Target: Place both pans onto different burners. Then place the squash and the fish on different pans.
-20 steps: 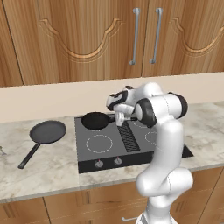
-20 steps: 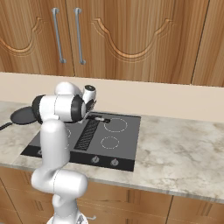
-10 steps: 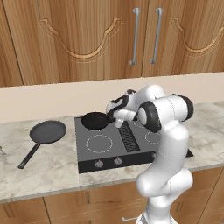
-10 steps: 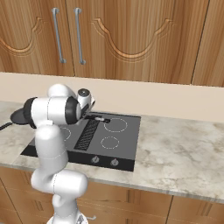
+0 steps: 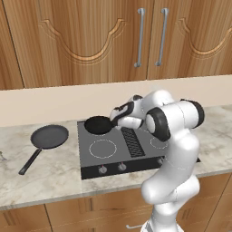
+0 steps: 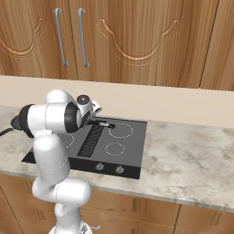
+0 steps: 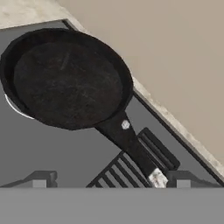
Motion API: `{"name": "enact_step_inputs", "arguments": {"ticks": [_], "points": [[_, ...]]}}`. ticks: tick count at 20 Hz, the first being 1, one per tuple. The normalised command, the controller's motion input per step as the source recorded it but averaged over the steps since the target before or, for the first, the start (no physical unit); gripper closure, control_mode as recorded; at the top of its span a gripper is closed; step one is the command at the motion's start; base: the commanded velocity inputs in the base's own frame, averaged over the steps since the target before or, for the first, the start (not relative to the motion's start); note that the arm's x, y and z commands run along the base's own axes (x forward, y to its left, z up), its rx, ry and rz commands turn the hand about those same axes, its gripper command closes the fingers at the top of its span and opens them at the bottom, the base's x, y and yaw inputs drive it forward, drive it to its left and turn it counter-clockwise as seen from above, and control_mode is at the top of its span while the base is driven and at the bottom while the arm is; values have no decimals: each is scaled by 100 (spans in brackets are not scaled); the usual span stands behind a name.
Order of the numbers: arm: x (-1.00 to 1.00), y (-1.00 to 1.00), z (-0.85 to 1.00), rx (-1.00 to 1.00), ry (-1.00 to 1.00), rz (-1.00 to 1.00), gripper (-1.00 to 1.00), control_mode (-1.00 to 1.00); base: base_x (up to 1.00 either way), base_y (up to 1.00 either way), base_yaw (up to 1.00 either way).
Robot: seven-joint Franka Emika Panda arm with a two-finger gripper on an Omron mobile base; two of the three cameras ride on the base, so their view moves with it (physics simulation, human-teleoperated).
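Progress: small pan [image 7: 65, 81] sat on rear burner [image 7: 13, 109]; end effector [image 7: 109, 181] wide, empty. Big pan [image 5: 49, 137] remained on tabletop [image 5: 54, 174]; squash, fish pending.

base views flank cooktop [image 5: 108, 154], hand view close

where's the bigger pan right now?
Left base view: the wider pan sits on the marble counter left of the cooktop, off any burner, handle pointing front-left.

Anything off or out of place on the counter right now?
The larger pan sits on the marble counter left of the cooktop, not on a burner. The smaller pan lies flat on the rear-left burner. Nothing looks spilled or damaged.
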Motion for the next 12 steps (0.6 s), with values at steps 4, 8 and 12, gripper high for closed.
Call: {"name": "enact_step_inputs", "arguments": {"ticks": [4, 8, 12], "points": [[-32, -3, 23, 14, -2, -27, -100, -100, 0, 0, 0], [-47, -1, 24, 17, -3, -23, -100, -100, 0, 0, 0], [-44, -1, 27, 22, -2, -23, -100, -100, 0, 0, 0]]}}
